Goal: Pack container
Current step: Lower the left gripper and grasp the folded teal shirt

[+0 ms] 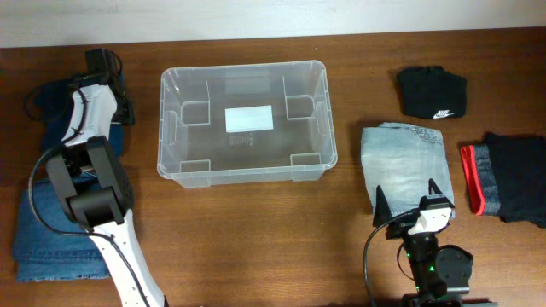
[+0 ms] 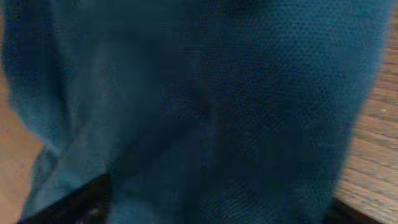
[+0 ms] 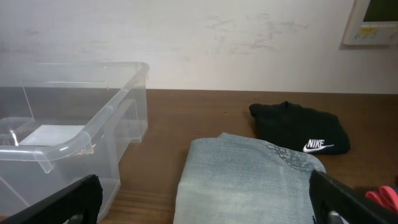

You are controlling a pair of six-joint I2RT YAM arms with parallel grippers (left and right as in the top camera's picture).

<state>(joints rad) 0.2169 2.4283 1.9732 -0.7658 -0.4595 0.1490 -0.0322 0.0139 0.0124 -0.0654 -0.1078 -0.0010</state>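
The clear container (image 1: 320,102) stands empty at the table's centre, a white label on its base; the right wrist view shows its corner (image 3: 118,106). My left gripper (image 1: 107,78) is down on a dark blue mesh garment (image 1: 53,115) at the far left. That cloth (image 2: 205,93) fills the left wrist view, and the dark fingers (image 2: 81,205) stand wide apart at the lower corners with cloth between them. My right gripper (image 1: 408,213) is open at the near edge of folded light grey jeans (image 1: 403,158), nothing between its fingers (image 3: 62,199).
A black Nike garment (image 1: 432,92) lies at the back right. A dark garment with a red band (image 1: 510,177) sits at the right edge. Folded blue jeans (image 1: 43,243) lie at the front left under my left arm.
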